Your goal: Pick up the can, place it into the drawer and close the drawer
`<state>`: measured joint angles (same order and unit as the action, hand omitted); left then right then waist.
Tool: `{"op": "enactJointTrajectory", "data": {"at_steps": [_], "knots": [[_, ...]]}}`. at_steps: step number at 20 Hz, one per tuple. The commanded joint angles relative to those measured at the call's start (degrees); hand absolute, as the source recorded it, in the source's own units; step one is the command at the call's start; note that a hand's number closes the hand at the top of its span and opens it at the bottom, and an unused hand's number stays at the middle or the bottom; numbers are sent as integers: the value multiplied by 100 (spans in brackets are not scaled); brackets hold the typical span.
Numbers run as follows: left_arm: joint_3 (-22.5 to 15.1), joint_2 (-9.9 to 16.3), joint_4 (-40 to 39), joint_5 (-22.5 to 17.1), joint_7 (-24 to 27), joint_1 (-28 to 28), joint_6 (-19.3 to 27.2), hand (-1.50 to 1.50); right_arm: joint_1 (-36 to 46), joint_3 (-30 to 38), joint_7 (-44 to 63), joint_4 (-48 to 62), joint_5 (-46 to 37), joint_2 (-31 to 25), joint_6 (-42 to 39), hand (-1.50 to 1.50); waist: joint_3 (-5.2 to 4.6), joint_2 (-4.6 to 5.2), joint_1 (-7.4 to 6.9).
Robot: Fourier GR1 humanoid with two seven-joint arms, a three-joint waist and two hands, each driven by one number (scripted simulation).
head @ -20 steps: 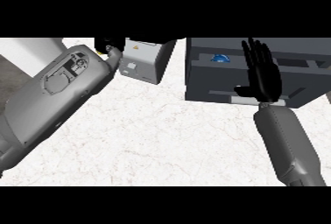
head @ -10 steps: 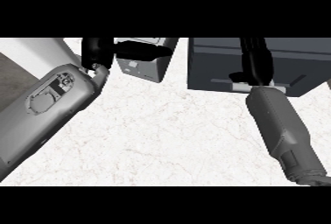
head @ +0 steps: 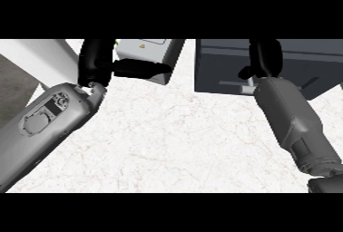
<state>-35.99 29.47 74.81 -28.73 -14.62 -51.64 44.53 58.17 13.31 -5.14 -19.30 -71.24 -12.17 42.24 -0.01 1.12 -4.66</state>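
The dark grey drawer unit (head: 221, 63) stands at the upper right, showing its flat front and a pale handle (head: 236, 84). No drawer interior shows, and the can is not in view. My right hand (head: 265, 55) lies straight against the drawer front just right of the handle. Its fingers run up past the top of the view and its thumb (head: 245, 72) sits near the handle. At the upper left my left hand (head: 96, 58) is raised, its thumb (head: 142, 69) stretched rightward across a white box. Neither hand holds anything.
A white box (head: 158, 50) with a yellow label stands at the back between the hands, left of the drawer unit. A pale wall panel (head: 40, 59) and a dark floor strip mark the counter's left edge. White marble counter (head: 174, 136) spreads across the middle.
My right arm has pushed forward, my left has drawn back, and the objects look about the same size. The open drawer with the blue can inside no longer shows; only the drawer front does. My right hand now lies against it.
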Motion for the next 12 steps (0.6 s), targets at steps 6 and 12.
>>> {"op": "enactJointTrajectory", "data": {"at_steps": [6,12], "knots": [[55,35,172,135,3,234,-111,-150,645,316,-507,504,317,-19,-130,-150,23,90,-56],[147,56,355,147,53,376,-48,-150,829,1021,-1149,270,1234,374,-295,-150,35,75,-101]]}}
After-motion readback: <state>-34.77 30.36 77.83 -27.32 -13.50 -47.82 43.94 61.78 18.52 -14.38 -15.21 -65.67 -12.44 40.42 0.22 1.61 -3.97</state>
